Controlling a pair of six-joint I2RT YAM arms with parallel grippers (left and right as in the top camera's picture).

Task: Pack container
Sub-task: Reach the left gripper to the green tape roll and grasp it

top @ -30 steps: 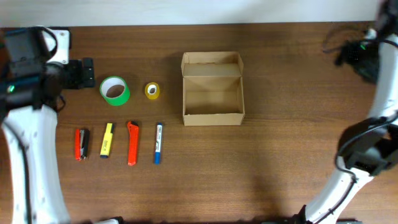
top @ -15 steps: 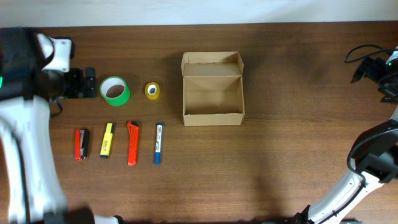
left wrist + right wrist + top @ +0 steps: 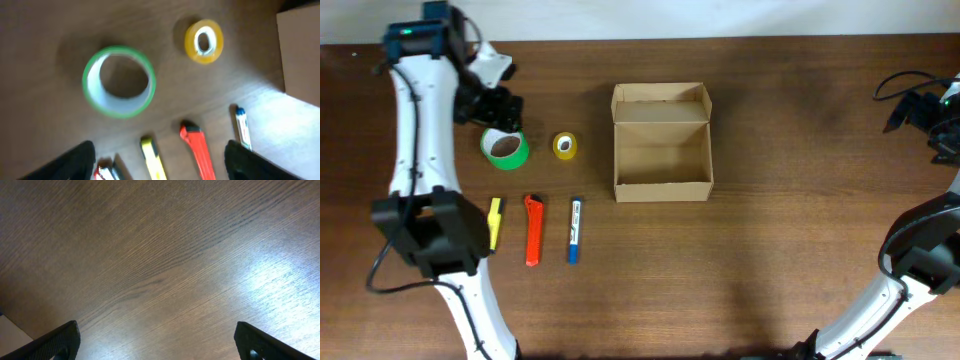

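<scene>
Packing had not begun, as far as could be seen. The container (image 3: pixel 661 160) sat near the middle of the bench (image 3: pixel 770 250) with its flap lid folded back and its inside bare. Everything that might go in lay outside it on the wood: a green tape roll (image 3: pixel 119 81), a small yellow tape roll (image 3: pixel 203 41), a yellow highlighter (image 3: pixel 495 222), an orange cutter (image 3: pixel 532 230), a blue marker (image 3: pixel 574 230) and a red item. The red item showed only blurred at the lower edge of the left wrist view.

The left hand (image 3: pixel 159 150) hung over the green tape roll with its fingers spread wide and nothing between them. That roll looked the likely first pick, so the whole job of lifting and loading remained. The container stood well apart from this hand, beyond the yellow tape roll, only its corner showing at the edge of the wrist view.

The right hand (image 3: pixel 156 327) was wide and empty over bare wood at the far right side of the bench, well away from the container
</scene>
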